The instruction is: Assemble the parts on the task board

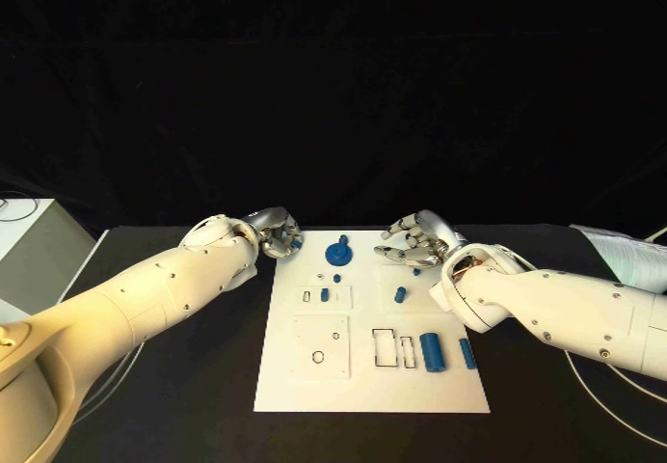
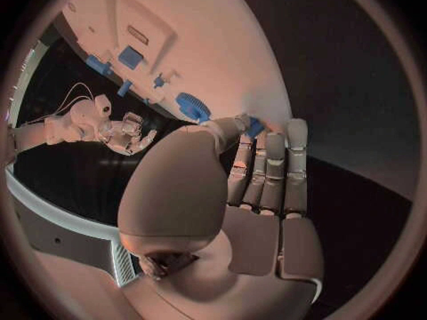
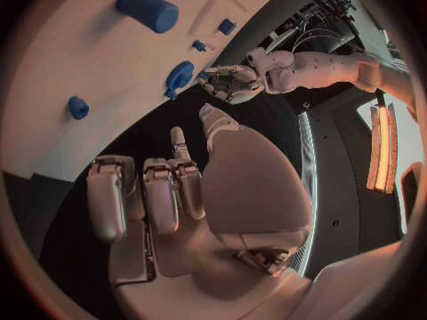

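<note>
Board assembly looks barely begun.
On the white board (image 1: 373, 386), blue parts (image 1: 433, 350) lie loose beside empty outlines; a blue gear (image 1: 339, 254) sits at its far edge. Left robot hand (image 1: 277, 232) and right robot hand (image 1: 415, 240) hover there, fingers apart, holding nothing, above the table (image 1: 181, 415).

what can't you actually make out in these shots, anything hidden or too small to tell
- Head view: the right robot hand overlaps the task board at its far right corner; the surface beneath is hidden.
- Head view: the small blue parts near the gear-like blue part are too small to tell their shapes.
- Left wrist view: the left robot hand covers the near board edge.
</note>
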Action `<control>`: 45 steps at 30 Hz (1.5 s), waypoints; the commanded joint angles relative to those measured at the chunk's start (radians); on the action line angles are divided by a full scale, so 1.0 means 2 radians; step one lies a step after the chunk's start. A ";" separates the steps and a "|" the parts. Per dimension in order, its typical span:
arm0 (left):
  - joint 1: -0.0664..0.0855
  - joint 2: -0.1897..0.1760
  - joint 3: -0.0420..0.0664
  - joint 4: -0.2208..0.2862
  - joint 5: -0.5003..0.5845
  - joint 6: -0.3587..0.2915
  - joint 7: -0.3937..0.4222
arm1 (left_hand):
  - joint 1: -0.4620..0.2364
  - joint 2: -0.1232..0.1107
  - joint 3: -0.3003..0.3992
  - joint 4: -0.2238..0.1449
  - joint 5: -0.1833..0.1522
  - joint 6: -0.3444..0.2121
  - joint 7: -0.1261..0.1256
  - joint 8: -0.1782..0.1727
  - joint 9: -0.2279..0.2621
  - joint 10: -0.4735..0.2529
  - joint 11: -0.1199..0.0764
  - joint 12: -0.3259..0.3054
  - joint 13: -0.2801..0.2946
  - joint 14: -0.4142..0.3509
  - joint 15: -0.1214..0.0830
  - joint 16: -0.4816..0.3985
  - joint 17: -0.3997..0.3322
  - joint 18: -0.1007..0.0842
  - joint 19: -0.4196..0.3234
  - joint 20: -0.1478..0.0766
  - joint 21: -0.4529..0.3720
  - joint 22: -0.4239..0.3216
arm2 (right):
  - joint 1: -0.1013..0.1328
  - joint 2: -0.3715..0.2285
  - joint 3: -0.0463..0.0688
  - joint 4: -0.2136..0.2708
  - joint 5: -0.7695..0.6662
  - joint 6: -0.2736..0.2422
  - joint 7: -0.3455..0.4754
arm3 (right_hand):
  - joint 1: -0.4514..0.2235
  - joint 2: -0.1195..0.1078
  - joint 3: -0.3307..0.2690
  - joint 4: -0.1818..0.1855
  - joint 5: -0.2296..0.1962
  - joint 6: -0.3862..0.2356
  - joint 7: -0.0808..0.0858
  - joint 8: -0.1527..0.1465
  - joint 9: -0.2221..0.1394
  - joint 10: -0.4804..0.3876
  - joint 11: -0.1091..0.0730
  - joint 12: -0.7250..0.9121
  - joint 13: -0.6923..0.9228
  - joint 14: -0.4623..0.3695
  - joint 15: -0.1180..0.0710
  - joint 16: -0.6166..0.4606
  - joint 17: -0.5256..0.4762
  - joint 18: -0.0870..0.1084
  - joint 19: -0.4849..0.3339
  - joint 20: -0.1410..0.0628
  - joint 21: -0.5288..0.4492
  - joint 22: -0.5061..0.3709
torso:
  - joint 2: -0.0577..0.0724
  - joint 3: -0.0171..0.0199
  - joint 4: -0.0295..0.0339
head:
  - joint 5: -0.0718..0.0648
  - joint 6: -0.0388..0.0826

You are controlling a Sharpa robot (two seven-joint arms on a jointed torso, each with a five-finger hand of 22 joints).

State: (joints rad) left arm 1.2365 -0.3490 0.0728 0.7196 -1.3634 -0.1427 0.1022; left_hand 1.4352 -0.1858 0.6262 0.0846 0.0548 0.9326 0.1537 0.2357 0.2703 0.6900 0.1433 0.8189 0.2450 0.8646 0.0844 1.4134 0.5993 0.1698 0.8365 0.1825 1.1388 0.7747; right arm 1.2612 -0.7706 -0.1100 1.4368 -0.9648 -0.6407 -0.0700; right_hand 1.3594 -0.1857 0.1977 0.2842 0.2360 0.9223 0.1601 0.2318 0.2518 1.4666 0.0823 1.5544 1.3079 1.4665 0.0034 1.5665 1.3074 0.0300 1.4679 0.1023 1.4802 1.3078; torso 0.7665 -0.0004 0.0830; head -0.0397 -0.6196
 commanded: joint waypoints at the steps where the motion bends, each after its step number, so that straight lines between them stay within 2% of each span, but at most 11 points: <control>1: 0.001 0.002 -0.001 -0.001 0.005 -0.014 0.000 | 0.000 -0.002 -0.003 0.000 -0.003 0.007 0.000 0.004 0.002 0.007 -0.002 0.002 -0.002 0.015 -0.002 0.006 0.012 0.008 0.006 -0.001 0.002 -0.001 | 0.000 0.000 0.000 0.000 -0.005 0.006 0.003 | -0.004 0.001 0.003 0.001 0.003 0.000 -0.002 0.002 0.001 0.044 -0.004 0.000 0.125 0.052 -0.003 0.002 0.132 -0.002 0.032 -0.002 -0.002 0.091 | 0.000 0.0001 0.0001 | 0.000 0.000; 14: 0.001 0.002 -0.005 0.000 0.001 -0.025 -0.010 | 0.007 -0.009 -0.006 -0.005 -0.003 0.006 0.000 0.003 0.004 -0.006 0.001 -0.006 -0.007 0.011 -0.001 0.005 0.000 0.008 0.010 -0.002 0.000 -0.003 | 0.000 0.001 0.000 0.000 -0.005 0.007 0.003 | -0.004 0.001 0.003 0.001 0.003 0.000 -0.002 0.002 0.001 0.044 -0.004 0.000 0.125 0.052 -0.003 0.002 0.132 -0.002 0.032 -0.002 -0.002 0.091 | 0.000 0.0000 0.0004 | 0.000 0.000; 21: 0.001 0.003 -0.008 0.000 -0.004 -0.030 -0.015 | 0.010 -0.008 -0.007 -0.005 -0.003 0.009 0.001 0.005 0.006 0.000 0.000 0.000 -0.007 0.031 -0.002 0.012 0.020 0.008 0.015 -0.002 0.001 -0.004 | 0.000 0.001 0.000 -0.001 -0.005 0.007 0.003 | -0.004 0.001 0.003 0.001 0.003 0.000 -0.002 0.002 0.001 0.044 -0.004 0.000 0.125 0.052 -0.003 0.002 0.132 -0.002 0.032 -0.002 -0.002 0.091 | 0.000 0.0000 0.0000 | 0.001 0.000; 32: 0.001 0.009 -0.014 -0.001 -0.008 -0.030 -0.017 | 0.012 -0.009 -0.015 -0.007 -0.003 0.022 -0.005 0.014 0.012 0.004 -0.004 0.019 0.000 0.058 -0.005 0.026 0.048 0.008 0.020 -0.005 0.000 -0.006 | 0.000 0.003 0.000 -0.001 -0.005 0.008 0.003 | -0.004 0.001 0.003 0.001 0.003 0.000 -0.002 0.003 0.001 0.044 -0.005 0.000 0.125 0.052 -0.003 0.002 0.132 -0.002 0.033 -0.002 -0.002 0.091 | 0.001 0.0001 -0.0002 | 0.001 -0.001; 39: 0.001 0.012 -0.016 -0.003 -0.013 -0.037 -0.023 | 0.013 -0.003 -0.020 -0.007 -0.003 0.033 -0.008 0.023 0.020 0.005 -0.012 0.066 0.023 0.088 -0.011 0.045 0.088 0.005 0.034 -0.010 0.007 0.006 | 0.000 0.004 0.000 -0.001 -0.005 0.008 0.003 | -0.004 0.001 0.003 0.001 0.003 0.000 -0.002 0.003 0.001 0.044 -0.005 0.000 0.125 0.052 -0.003 0.002 0.132 -0.002 0.033 -0.002 -0.002 0.091 | 0.000 0.0000 0.0000 | 0.001 -0.003; 41: 0.001 0.012 -0.016 -0.003 -0.014 -0.043 -0.023 | 0.015 0.000 -0.020 -0.009 -0.003 0.040 -0.009 0.029 0.025 0.011 -0.018 0.083 0.031 0.114 -0.015 0.054 0.122 0.005 0.038 -0.012 0.010 0.010 | 0.000 0.004 0.000 -0.001 -0.005 0.008 0.003 | -0.004 0.001 0.003 0.001 0.003 0.000 -0.002 0.003 0.001 0.044 -0.005 0.000 0.125 0.052 -0.003 0.002 0.132 -0.002 0.033 -0.002 -0.002 0.091 | 0.000 0.0001 -0.0001 | 0.001 -0.003; 43: 0.001 0.011 -0.016 -0.002 -0.014 -0.050 -0.021 | 0.022 0.004 -0.009 -0.015 -0.003 0.050 -0.011 0.039 0.035 0.025 -0.029 0.113 0.046 0.153 -0.025 0.065 0.174 0.003 0.052 -0.021 0.019 0.023 | 0.000 0.004 0.000 -0.001 -0.005 0.008 0.004 | -0.004 0.001 0.003 0.001 0.003 0.000 -0.002 0.003 0.001 0.044 -0.005 0.000 0.125 0.052 -0.003 0.002 0.132 -0.002 0.033 -0.002 -0.002 0.091 | 0.000 0.0001 0.0000 | 0.001 -0.003; 45: 0.001 0.010 -0.016 0.000 -0.014 -0.056 -0.017 | 0.024 0.005 0.002 -0.017 -0.003 0.055 -0.012 0.044 0.041 0.029 -0.034 0.124 0.051 0.165 -0.030 0.068 0.188 0.001 0.059 -0.025 0.025 0.030 | 0.000 0.004 0.000 -0.002 -0.005 0.008 0.004 | -0.004 0.001 0.003 0.001 0.003 0.000 -0.002 0.003 0.001 0.044 -0.005 0.000 0.125 0.052 -0.003 0.002 0.132 -0.002 0.033 -0.002 -0.002 0.091 | 0.000 0.0000 -0.0001 | 0.001 -0.003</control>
State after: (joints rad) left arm 1.2382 -0.3286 0.0405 0.7155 -1.3792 -0.2251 0.0667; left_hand 1.4711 -0.1848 0.6243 0.0514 0.0521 1.0353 0.1320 0.3163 0.3319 0.7414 0.0805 1.0560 0.3385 1.1859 0.0264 1.5475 0.9656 0.1697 0.9512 0.1321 1.1868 0.8323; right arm 1.2612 -0.7626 -0.1100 1.4335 -0.9649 -0.6374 -0.0700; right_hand 1.3594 -0.1858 0.1977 0.2843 0.2360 0.9224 0.1601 0.2318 0.2524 1.4666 0.0823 1.5544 1.3074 1.4665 0.0034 1.5665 1.3074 0.0300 1.4679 0.1023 1.4802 1.3073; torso 0.7664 -0.0003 0.0826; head -0.0372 -0.6249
